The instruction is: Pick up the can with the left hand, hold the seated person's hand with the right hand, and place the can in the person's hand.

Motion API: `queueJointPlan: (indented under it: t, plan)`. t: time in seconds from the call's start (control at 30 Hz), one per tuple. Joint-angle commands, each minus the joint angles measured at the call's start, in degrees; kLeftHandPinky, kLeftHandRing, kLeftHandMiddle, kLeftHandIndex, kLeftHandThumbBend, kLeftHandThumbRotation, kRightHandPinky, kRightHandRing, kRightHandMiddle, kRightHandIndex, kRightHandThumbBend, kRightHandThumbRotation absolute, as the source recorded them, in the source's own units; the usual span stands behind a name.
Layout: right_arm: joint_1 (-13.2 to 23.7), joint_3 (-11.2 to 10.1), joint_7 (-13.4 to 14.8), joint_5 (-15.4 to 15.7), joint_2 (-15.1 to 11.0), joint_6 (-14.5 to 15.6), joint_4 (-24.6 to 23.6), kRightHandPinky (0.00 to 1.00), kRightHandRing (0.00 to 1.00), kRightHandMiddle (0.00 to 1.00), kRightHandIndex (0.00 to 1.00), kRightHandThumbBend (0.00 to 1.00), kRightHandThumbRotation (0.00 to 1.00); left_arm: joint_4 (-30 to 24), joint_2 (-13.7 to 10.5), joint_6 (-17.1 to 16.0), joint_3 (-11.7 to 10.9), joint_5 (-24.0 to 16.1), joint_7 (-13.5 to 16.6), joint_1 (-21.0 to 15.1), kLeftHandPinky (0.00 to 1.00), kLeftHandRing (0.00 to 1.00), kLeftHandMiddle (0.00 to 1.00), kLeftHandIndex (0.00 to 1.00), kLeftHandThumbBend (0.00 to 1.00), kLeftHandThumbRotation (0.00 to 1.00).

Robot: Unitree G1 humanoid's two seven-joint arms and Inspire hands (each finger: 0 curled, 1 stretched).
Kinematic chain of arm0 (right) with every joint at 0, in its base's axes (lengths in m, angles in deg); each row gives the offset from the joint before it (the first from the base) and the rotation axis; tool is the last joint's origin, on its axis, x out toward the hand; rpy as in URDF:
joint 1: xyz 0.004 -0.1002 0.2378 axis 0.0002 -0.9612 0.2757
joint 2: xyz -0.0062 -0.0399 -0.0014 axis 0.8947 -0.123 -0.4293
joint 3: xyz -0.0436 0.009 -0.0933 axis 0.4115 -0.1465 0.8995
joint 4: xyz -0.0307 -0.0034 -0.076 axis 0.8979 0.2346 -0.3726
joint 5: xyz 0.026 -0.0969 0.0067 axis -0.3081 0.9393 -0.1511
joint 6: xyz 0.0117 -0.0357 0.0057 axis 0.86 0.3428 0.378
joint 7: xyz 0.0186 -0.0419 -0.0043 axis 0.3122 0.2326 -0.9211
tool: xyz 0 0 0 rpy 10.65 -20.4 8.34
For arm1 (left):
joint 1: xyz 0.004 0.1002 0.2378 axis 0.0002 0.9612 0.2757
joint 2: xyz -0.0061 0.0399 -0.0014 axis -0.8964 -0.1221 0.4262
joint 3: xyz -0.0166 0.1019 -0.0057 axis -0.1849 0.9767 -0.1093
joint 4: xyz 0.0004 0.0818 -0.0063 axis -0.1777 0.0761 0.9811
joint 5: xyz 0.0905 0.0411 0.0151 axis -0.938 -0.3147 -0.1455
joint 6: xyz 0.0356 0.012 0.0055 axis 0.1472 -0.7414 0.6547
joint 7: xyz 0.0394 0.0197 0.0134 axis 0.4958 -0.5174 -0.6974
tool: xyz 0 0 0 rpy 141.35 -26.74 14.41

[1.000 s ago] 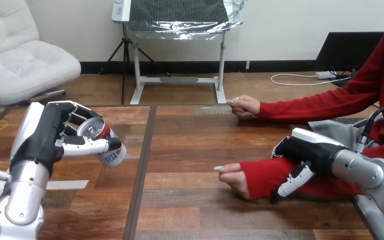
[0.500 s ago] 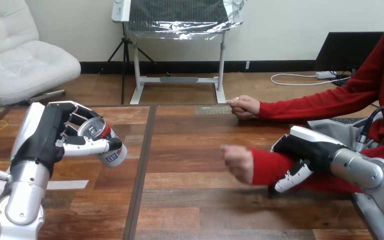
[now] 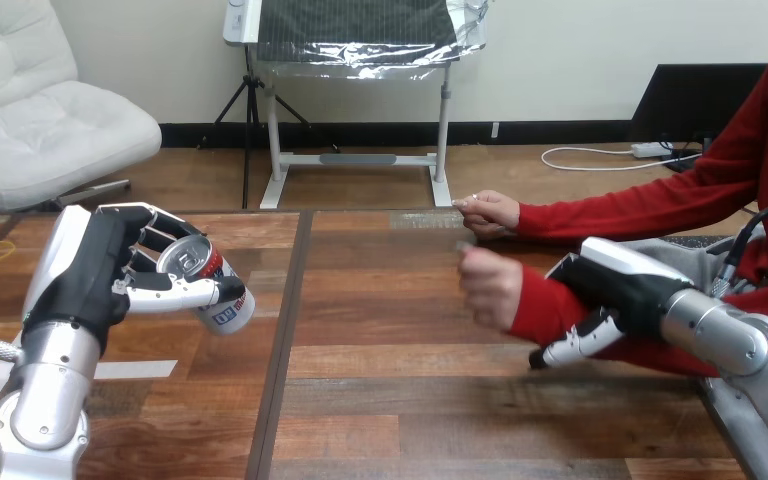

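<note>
A yellow loop (image 3: 0, 250) and white tape strip (image 3: 140, 369) lie on the wooden table (image 3: 390, 400).

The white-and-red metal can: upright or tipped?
Tipped: the white-and-red metal can lies slanted in the left hand, silver top facing up-left.

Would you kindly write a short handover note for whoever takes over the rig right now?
Left hand: shut on the can, tilted above the table, left side.
Right hand: curled round the person's forearm; the person's nearer hand is lifted off the table.
Done: can picked up, arm held.
Left: bring the can across and place it in that hand.
</note>
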Motion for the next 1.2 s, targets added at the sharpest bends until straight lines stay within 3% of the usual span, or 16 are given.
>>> queueJointPlan:
  t: [0.0, 0.43, 1.17]
  plan:
    - [0.59, -1.32, 1.69, -1.29, -0.8, -2.52, -2.35, 0.27, 0.3, 0.35, 0.35, 0.64, 0.16, -3.25, -0.75, -0.97, -0.95, -0.24, -0.05, -5.26, 0.33, 0.37, 0.42, 0.46, 0.68, 0.0]
    - [0.76, -2.15, 1.46, -2.29, -1.1, -3.65, -3.01, 0.24, 0.28, 0.34, 0.35, 0.61, 0.25, -2.86, -0.32, -1.81, -1.08, 0.5, -0.52, -6.31, 0.33, 0.38, 0.42, 0.46, 0.68, 0.0]
    - [1.72, -2.38, 1.69, -2.76, -1.3, -4.03, -3.8, 0.23, 0.27, 0.32, 0.34, 0.59, 0.25, -1.36, 0.13, -3.35, -0.01, 0.17, -0.95, -8.72, 0.3, 0.35, 0.41, 0.45, 0.69, 0.0]
